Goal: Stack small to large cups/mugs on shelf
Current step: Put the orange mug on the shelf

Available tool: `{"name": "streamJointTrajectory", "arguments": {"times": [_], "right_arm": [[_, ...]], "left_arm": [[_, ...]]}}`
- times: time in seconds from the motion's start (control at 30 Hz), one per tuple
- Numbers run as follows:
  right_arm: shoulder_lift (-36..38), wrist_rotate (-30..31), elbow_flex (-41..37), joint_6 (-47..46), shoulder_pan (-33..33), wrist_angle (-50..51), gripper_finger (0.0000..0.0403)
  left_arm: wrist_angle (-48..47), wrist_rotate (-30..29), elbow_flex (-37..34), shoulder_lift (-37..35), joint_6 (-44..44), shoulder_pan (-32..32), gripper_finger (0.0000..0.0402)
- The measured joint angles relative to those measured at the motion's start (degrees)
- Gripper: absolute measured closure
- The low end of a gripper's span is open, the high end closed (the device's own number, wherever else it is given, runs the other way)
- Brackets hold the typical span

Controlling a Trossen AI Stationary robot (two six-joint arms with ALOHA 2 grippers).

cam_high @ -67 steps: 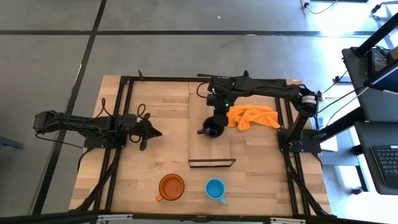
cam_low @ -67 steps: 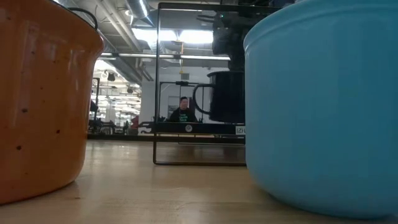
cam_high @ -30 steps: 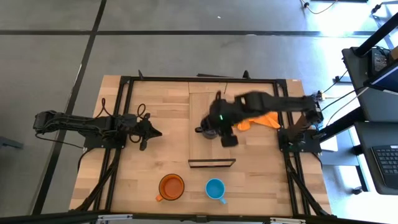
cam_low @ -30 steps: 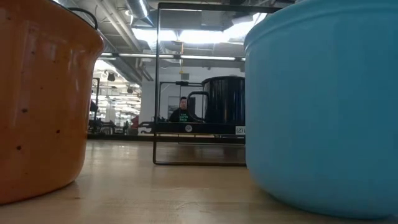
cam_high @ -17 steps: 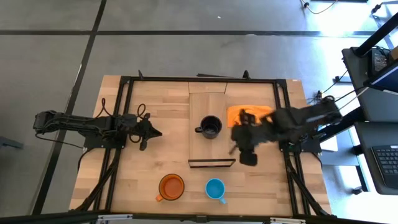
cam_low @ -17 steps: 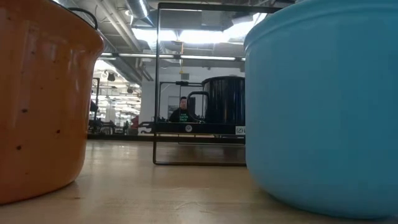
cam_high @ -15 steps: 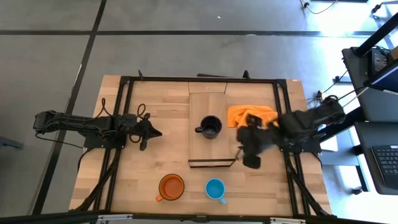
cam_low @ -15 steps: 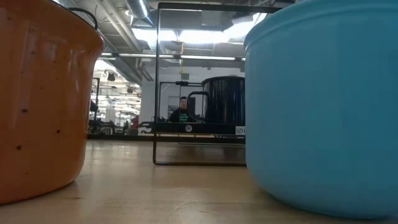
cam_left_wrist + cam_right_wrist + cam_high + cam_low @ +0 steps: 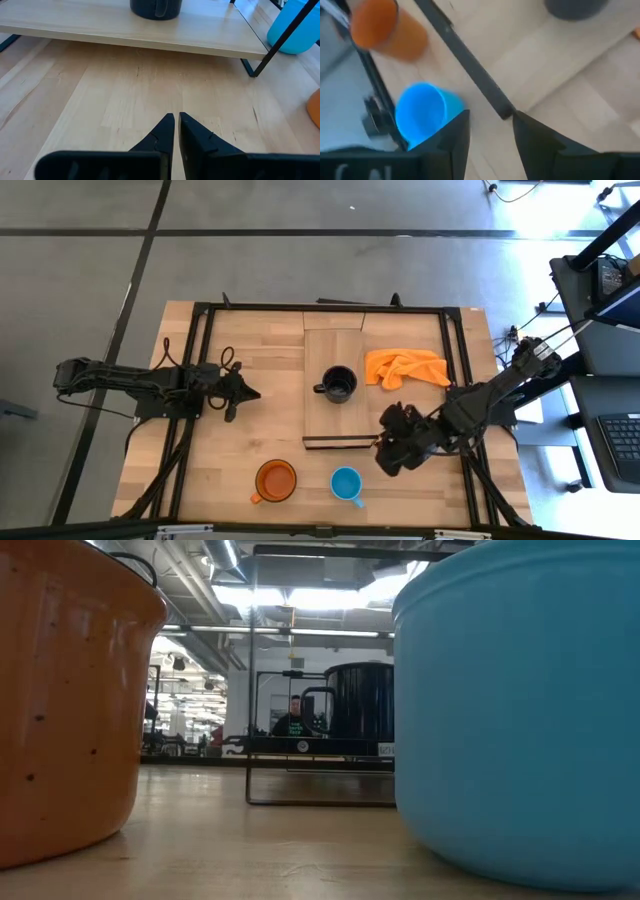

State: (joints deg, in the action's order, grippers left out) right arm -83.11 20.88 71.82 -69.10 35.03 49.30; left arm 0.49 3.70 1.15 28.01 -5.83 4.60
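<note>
The black mug point(image 9: 340, 384) stands upright on the light-wood shelf point(image 9: 336, 420), handle toward the table's left; it also shows in the low view point(image 9: 360, 705). The orange mug point(image 9: 275, 480) and the smaller blue mug point(image 9: 347, 484) stand on the tabletop near the front edge. My right gripper point(image 9: 392, 454) is open and empty above the table, just off the shelf's near right corner, right of the blue mug point(image 9: 422, 112). My left gripper point(image 9: 250, 393) is shut and empty at the table's left, left of the shelf.
A crumpled orange cloth point(image 9: 405, 367) lies on the table right of the shelf. The shelf's thin dark frame point(image 9: 470, 65) stands between my right gripper and the black mug. Bare tabletop lies between my left gripper and the shelf point(image 9: 125, 27).
My right gripper has left the black mug and swung toward the table's right, then toward the near edge, ending by the shelf's near right corner close to the blue mug. The black mug stays upright on the shelf.
</note>
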Motion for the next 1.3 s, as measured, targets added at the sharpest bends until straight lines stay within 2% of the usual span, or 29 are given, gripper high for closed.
{"name": "streamJointTrajectory", "arguments": {"times": [0.1,0.27,0.37,0.43,0.5,0.6,0.73,0.87,1.0,1.1,1.3], "right_arm": [[0.06,3.82,-1.61,-2.89,0.0,-4.65,0.0253],[0.04,6.15,-1.77,-8.06,-0.04,-3.8,0.0253],[0.04,6.53,-0.18,-10.34,-0.02,-1.43,0.0253],[0.07,8.7,1.87,-10.48,-0.02,1.9,0.0253],[0.03,11.69,4.3,-10.6,-0.19,6.82,0.0253],[0.07,15.34,8.85,-12.03,-1.21,15.43,0.0253],[0.09,17.26,14.87,-11.81,-2.99,23.42,0.0253],[0.07,14.15,18.59,-10.56,-4.45,27.25,0.0253],[-0.35,7.1,18.88,-9.26,-4.33,27.36,0.0253],[-0.59,3.11,18.88,-12.03,-3.24,27.38,0.0253],[-2.5,-1.84,18.88,-21.11,0.15,31.18,0.0261]], "left_arm": [[0.01,0.0,0.0,0.0,0.0,-0.01,0.0382],[0.34,-0.4,0.0,0.0,0.01,-0.02,0.0382],[0.45,-4.6,0.0,0.0,0.86,-0.01,0.0382],[2.19,-5.74,0.0,0.08,-1.53,0.01,0.0382],[7.07,-3.41,0.0,0.04,-5.32,0.0,0.0382],[15.39,3.87,0.0,0.02,-7.46,0.0,0.0382],[19.17,12.59,0.09,0.0,-8.68,-0.05,0.0382],[19.11,16.26,0.09,0.0,-21.15,-0.78,0.0382],[16.33,19.64,0.09,0.04,-23.43,-3.25,0.0382],[12.2,19.41,1.99,0.07,-17.43,-6.45,0.0387],[-7.21,17.72,11.9,1.16,-0.13,-12.61,0.0397]]}}
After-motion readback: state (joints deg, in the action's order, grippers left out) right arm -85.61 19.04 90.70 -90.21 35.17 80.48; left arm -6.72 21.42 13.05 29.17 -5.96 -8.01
